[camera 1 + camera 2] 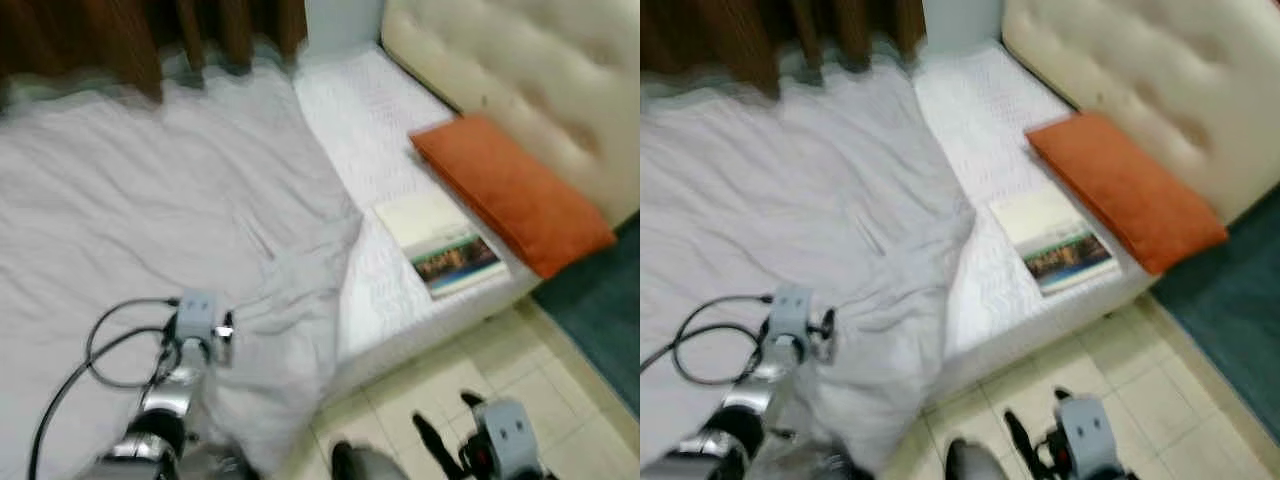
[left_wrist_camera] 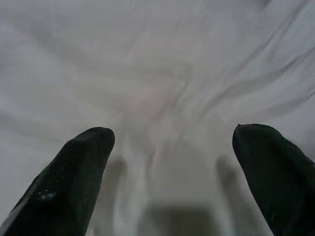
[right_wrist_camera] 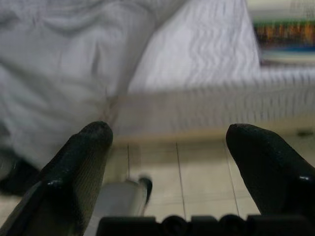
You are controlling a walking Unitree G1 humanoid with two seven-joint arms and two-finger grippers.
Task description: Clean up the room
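Note:
A rumpled grey duvet covers most of the bed and hangs over its near edge. Beside it lies bare white mattress, with an orange pillow and a book near the bed's corner. My left gripper is open just above the duvet folds, nothing between its fingers. My right gripper is open high over the tiled floor, facing the bed's side; the book lies on the mattress beyond it.
A padded cream headboard stands behind the pillow. Brown curtains hang at the far side of the bed. A teal carpet borders the beige tiles on the right. A black cable loops off my left arm.

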